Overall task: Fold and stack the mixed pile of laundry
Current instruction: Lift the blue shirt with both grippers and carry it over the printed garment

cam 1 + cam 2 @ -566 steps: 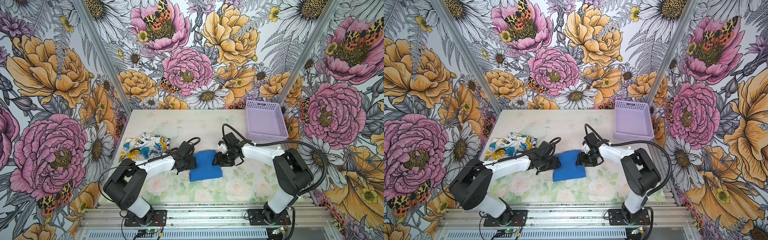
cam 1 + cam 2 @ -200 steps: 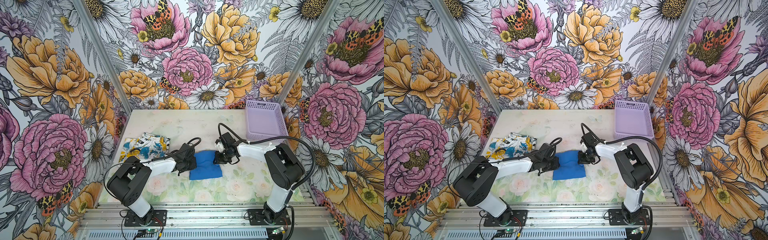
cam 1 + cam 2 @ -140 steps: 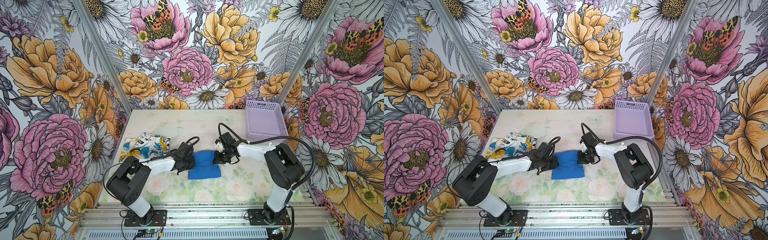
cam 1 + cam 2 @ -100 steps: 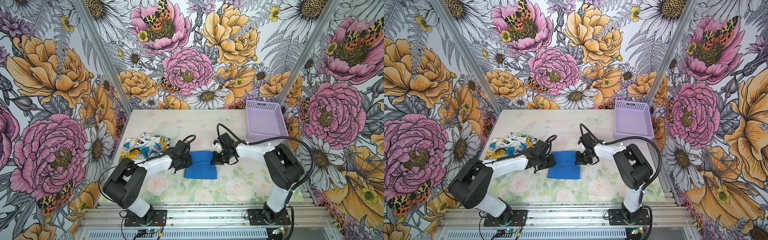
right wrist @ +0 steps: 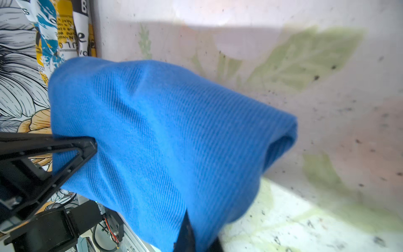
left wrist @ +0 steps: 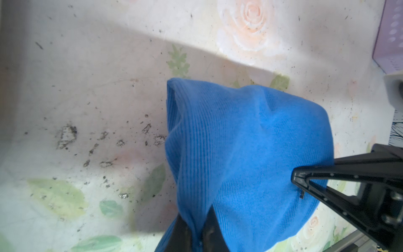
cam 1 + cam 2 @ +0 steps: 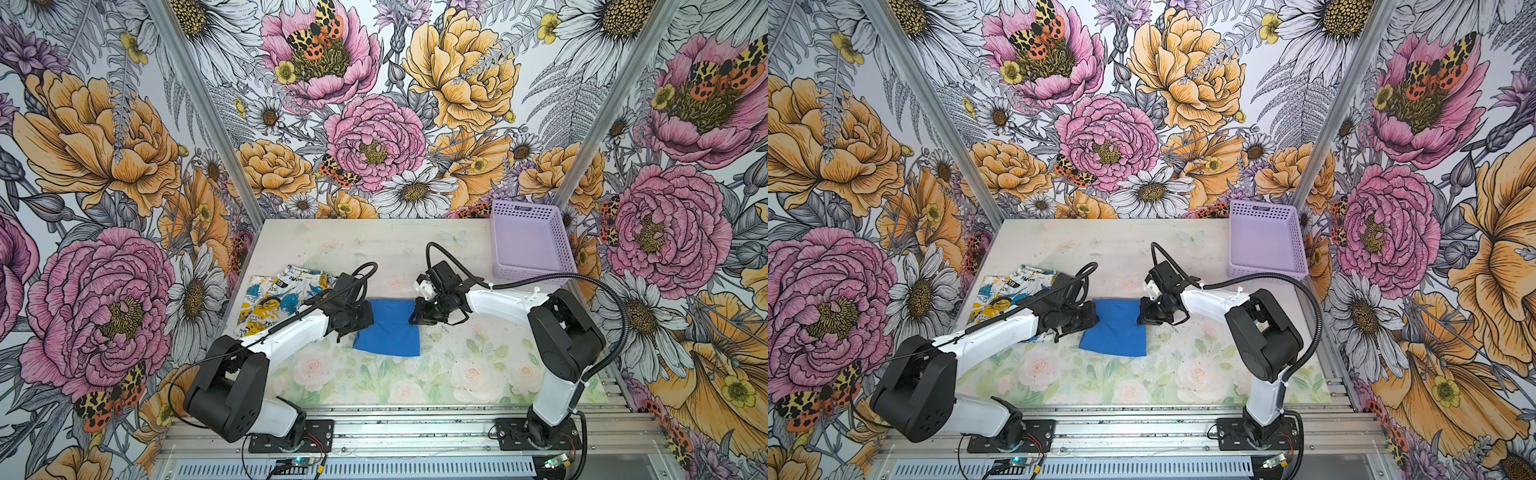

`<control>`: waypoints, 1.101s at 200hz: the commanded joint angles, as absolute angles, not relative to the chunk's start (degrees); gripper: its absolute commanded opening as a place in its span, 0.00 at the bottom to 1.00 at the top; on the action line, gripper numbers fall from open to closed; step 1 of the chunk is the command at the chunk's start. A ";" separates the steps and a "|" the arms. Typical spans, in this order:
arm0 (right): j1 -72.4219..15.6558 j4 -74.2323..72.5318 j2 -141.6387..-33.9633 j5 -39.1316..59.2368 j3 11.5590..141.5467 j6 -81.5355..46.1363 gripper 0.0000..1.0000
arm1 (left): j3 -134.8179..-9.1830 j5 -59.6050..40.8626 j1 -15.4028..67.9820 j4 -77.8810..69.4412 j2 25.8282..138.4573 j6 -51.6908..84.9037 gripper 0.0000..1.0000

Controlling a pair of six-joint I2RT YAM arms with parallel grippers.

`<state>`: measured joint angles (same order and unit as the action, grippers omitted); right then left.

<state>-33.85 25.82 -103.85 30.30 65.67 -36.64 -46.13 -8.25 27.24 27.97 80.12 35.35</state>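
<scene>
Just right of the printed garment (image 7: 279, 297), the folded blue T-shirt (image 7: 388, 332) hangs between both arms: left gripper (image 7: 369, 319) and right gripper (image 7: 416, 315) each pinch a far corner. Near edge may be touching down, hard to tell. Lift level, travel together, land it squarely on top.

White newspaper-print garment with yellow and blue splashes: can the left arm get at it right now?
Likely in reach: the printed garment lies right beside the left arm, nothing between. But the left pincer is shut on the folded royal blue T-shirt, so it must let go first.
</scene>
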 commanded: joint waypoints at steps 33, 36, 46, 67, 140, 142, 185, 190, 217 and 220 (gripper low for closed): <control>-34.54 24.79 -101.21 31.48 68.97 -38.66 0.00 | -48.50 -9.02 25.18 30.85 75.34 33.27 0.00; -34.55 24.83 -101.10 31.47 69.02 -38.68 0.00 | -48.65 -8.99 25.12 31.29 75.13 33.16 0.00; -34.68 24.87 -100.99 31.60 69.63 -38.96 0.00 | -49.27 -9.04 24.87 32.30 74.60 32.80 0.00; -34.98 25.05 -100.81 31.74 70.73 -39.28 0.00 | -50.26 -9.32 24.05 33.82 73.58 31.95 0.00; -36.89 25.26 -102.53 32.02 75.99 -41.01 0.00 | -53.47 -11.53 18.17 38.27 71.46 27.12 0.00; -36.95 25.23 -102.58 32.00 76.30 -41.04 0.00 | -53.55 -11.65 18.03 38.33 71.41 26.97 0.00; -38.20 25.17 -105.49 31.49 81.47 -42.01 0.00 | -56.48 -12.16 13.38 40.60 71.04 23.61 0.00; -38.40 25.14 -105.80 31.44 82.11 -42.16 0.00 | -56.80 -12.13 12.78 40.88 71.07 23.26 0.00; -39.65 24.67 -107.94 31.00 85.34 -42.87 0.00 | -58.97 -11.78 9.53 43.08 71.29 20.51 0.00; -39.76 24.43 -108.15 30.99 85.68 -43.04 0.00 | -59.17 -11.82 9.18 43.24 71.30 20.24 0.00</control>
